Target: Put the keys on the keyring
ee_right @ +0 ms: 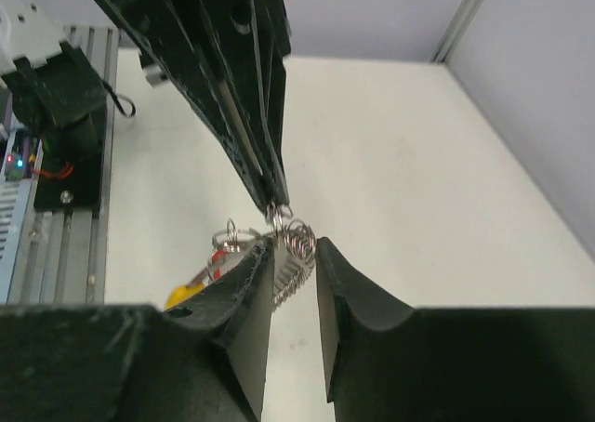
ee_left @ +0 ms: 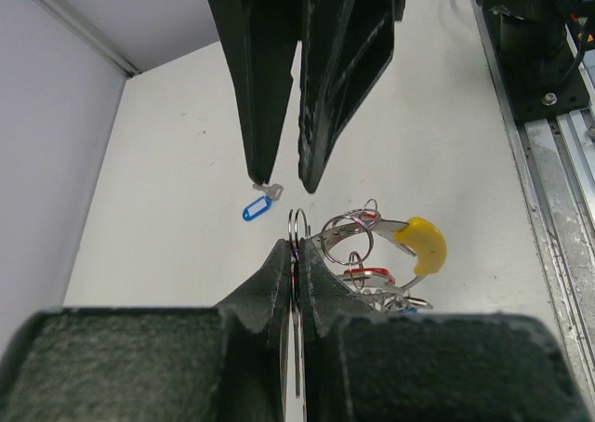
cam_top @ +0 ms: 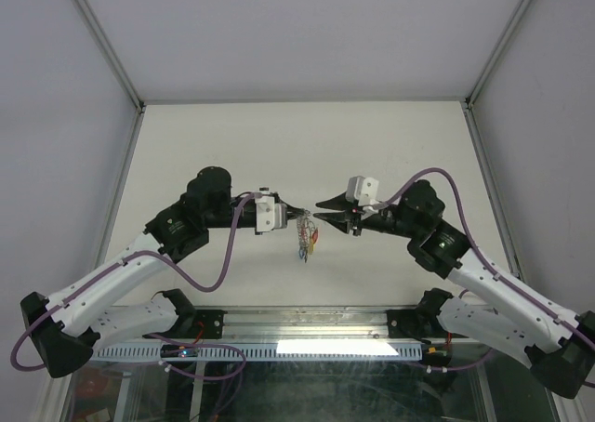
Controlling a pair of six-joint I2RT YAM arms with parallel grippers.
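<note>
Above mid-table, the keyring (ee_left: 297,229) is clamped by the left gripper (ee_left: 297,248), its lower half hidden between the fingers (ee_left: 268,287). Hung beside it, the keys (ee_left: 358,255) are partly concealed. The right gripper (ee_left: 284,180) is held parted. Tag lettering cannot be made out.

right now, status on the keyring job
Left hand shut on keyring. Right hand open, tips just short of it. Yellow-tagged key hangs beside; blue-tagged key apart from it. Nothing else in the way.

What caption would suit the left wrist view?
Left gripper shut on the keyring, keys with yellow and red tags beside it, right gripper open opposite.
</note>
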